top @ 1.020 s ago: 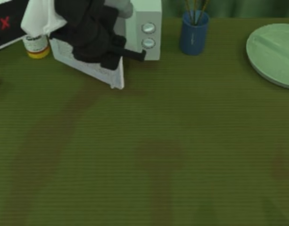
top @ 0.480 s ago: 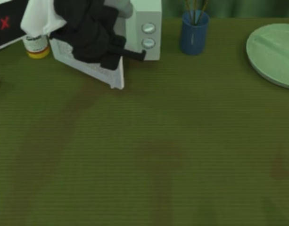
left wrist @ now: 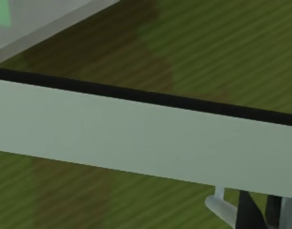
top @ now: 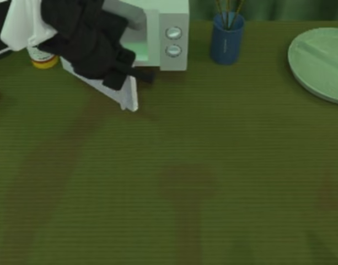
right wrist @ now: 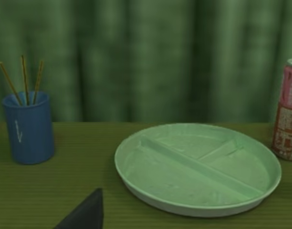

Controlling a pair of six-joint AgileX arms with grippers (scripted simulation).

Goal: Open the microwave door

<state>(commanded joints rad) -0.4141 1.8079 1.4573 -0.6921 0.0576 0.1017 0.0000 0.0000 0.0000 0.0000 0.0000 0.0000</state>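
Left gripper (top: 137, 73) at the microwave door (top: 124, 94), finger state unclear; handle (left wrist: 219, 210) only wrist-visible.

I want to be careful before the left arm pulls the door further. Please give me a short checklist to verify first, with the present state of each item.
1. Microwave door swung away from the microwave: ok, pale interior shows in the top view.
2. Left gripper at the door's free edge: ok, it sits by that edge.
3. Firm grip on the handle: cannot tell; the left wrist view shows only dark finger parts beside it.
4. Swing path over the table: ok, nothing lies in front of the door.
5. Yellow-based bottle behind the door: cannot tell, it stands close.
6. Blue cup away from the door: ok.
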